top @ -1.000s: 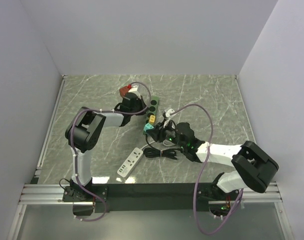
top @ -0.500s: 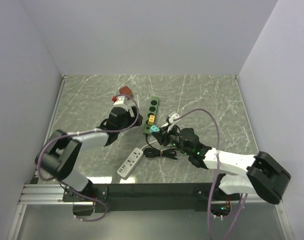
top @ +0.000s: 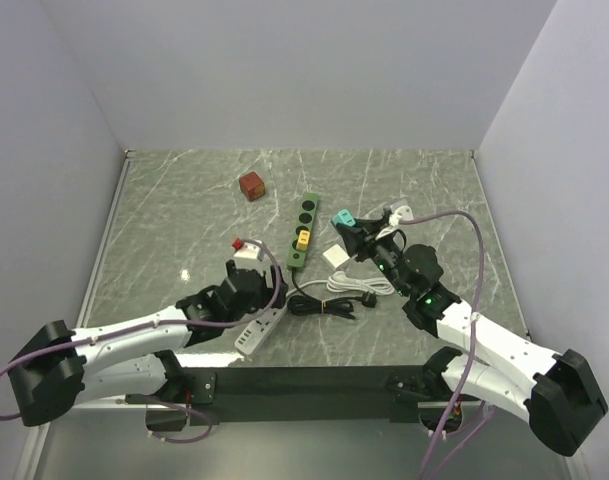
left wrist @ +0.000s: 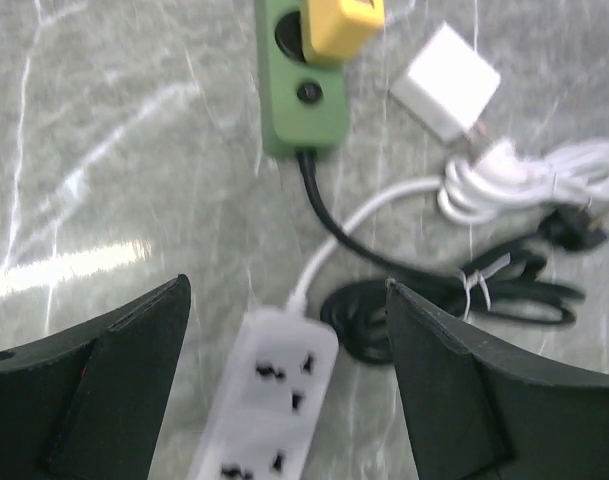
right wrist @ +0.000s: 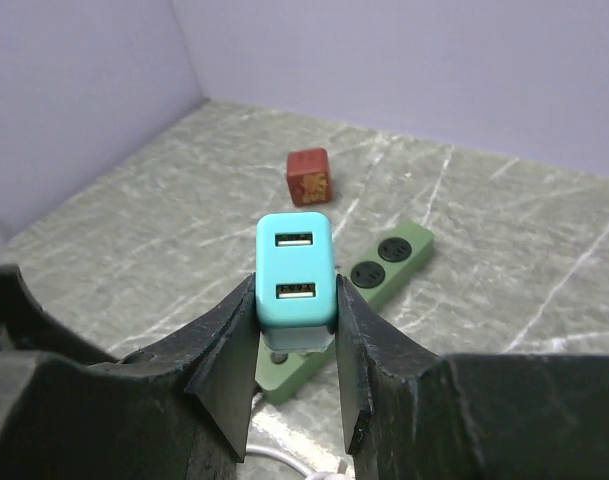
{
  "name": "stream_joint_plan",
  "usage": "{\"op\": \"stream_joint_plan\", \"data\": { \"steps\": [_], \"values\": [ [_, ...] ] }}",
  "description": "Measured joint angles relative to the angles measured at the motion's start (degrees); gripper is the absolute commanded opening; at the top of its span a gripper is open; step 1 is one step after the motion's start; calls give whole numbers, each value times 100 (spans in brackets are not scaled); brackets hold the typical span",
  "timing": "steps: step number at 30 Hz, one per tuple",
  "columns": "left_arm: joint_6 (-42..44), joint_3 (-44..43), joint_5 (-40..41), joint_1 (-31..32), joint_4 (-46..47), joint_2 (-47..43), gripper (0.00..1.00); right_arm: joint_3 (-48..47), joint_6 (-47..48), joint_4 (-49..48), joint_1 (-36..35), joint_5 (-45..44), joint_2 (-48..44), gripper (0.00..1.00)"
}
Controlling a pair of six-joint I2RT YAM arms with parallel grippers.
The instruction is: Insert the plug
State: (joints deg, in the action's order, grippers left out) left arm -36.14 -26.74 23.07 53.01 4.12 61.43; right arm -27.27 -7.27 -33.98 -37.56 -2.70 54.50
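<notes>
In the right wrist view are the two USB ports on the face of the teal plug (right wrist: 295,268) seen. There the plug is clenched at its lower sides between the fingers (right wrist: 227,345) of the right pincer (right wrist: 295,322). Behind it the red cube (right wrist: 309,177) and the far end of the green strip (right wrist: 389,262) are shown, two round sockets being visible.

From the top view the plug's place is given: the plug (top: 339,218) is held in the right pincer (top: 350,227) to the right of the green strip (top: 306,213), near it but apart from it. The red cube (top: 250,185) is seen farther back and to the left on the tabletop (top: 184,200).

By the left wrist view the near end of the green strip (left wrist: 299,100) is shown close up. A yellow plug (left wrist: 340,18) is seated in it, and a black cable (left wrist: 464,295) runs from it into a tied coil. A white adapter (left wrist: 447,80) with the white strip's bundled cable beside it lies just to the right. The left pincer (left wrist: 284,300) is released, its fingers (left wrist: 114,370) spread wide with nothing between them, over the end of the white strip (left wrist: 274,400).

In the top view the left pincer (top: 259,290) is placed over the white strip (top: 259,330), in front of the green strip. The yellow plug (top: 302,240) is the only thing seated in the green strip.
</notes>
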Motion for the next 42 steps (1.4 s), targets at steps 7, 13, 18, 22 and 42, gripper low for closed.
{"op": "stream_joint_plan", "data": {
  "steps": [7,13,18,22,42],
  "values": [
    [-474,-708,852,944,-1436,944,85,348,-144,-197,87,431,-273,0],
    [-955,-1250,1309,1392,-2212,2221,86,520,-238,-243,105,660,-472,0],
    [-1021,-1270,1325,1414,-2312,2302,82,529,-271,-251,114,688,-592,0],
    [-1040,-1331,1342,1414,-2358,2385,61,562,-293,-291,120,695,-595,0],
    [37,-2551,754,442,-1005,3810,1,566,-310,-302,125,739,-164,0]
  ]
}}
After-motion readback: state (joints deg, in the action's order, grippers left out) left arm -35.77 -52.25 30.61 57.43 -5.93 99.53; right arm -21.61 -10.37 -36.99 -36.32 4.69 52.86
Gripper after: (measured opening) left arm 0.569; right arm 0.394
